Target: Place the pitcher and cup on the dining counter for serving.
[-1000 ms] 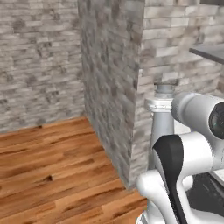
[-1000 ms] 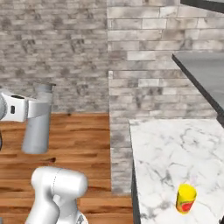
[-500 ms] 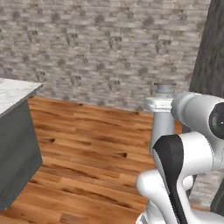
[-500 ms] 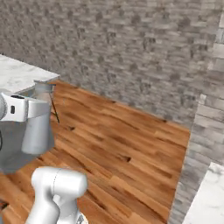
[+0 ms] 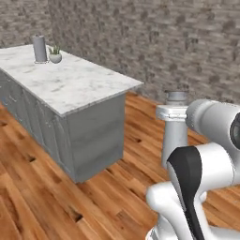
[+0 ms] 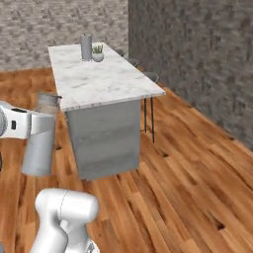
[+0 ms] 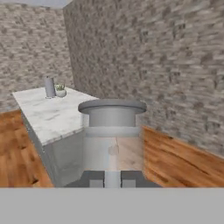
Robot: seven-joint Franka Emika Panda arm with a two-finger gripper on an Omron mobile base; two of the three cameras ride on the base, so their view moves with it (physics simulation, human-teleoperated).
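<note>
Standing at the far left of the left base view, the counter (image 5: 70, 86) is a long island with a white veined marble top and a plain grey base, set on a wood floor (image 5: 28, 197) before a grey brick wall (image 5: 154, 42). Near its far end a straight grey cylinder (image 5: 39, 48) stands upright, with a small potted plant (image 5: 55, 56) just beside it. To the right of the counter, clear of its near end and above the floor, the pitcher (image 5: 174, 129) is held upright in the air in front of the white arm (image 5: 206, 159).

In the right base view the pitcher (image 6: 40, 136) hangs at the left, its flared base lower than the marble top, beside the counter's (image 6: 104, 79) near corner and apart from it. The cylinder (image 6: 86, 47) and plant (image 6: 98, 53) stand far back on the top. Dark stool legs (image 6: 149, 116) show at the counter's right side.

In the hand view the counter (image 7: 48, 116) lies left, and the pitcher (image 7: 112, 127) rises directly ahead with its darker rim uppermost. The pincer (image 7: 112, 178) is clamped narrowly on the pitcher's side at the bottom, its two dark fingertips (image 7: 93, 178) pressed in close.
</note>
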